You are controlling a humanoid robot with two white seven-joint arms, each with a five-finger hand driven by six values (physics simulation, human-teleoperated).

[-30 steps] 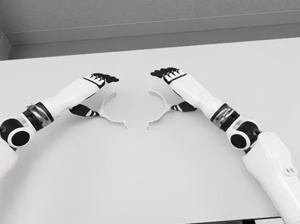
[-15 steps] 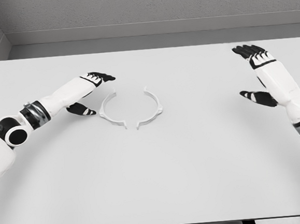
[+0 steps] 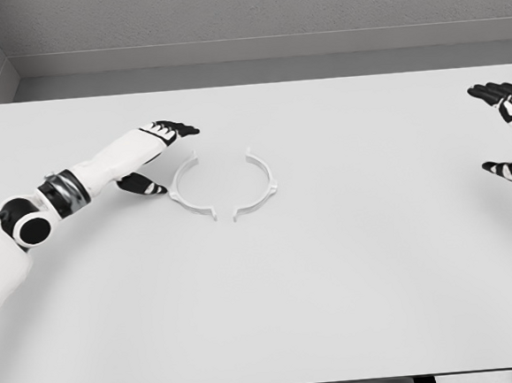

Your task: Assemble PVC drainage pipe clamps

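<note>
Two white half-ring clamp pieces lie flat on the white table, facing each other. The left half (image 3: 185, 190) and the right half (image 3: 260, 184) nearly form a circle, with a gap at the top and a small gap at the bottom. My left hand (image 3: 157, 155) hovers just left of the left half, fingers spread, thumb low near the piece, holding nothing. My right hand (image 3: 509, 132) is far off at the right edge of the picture, fingers spread and empty.
The white table (image 3: 265, 306) fills most of the view, with a grey wall and ledge behind its far edge. No other objects lie on it.
My right hand let go of the right half and swung far to the right edge. The right half slid a little left toward the other one. The left hand barely moved.
</note>
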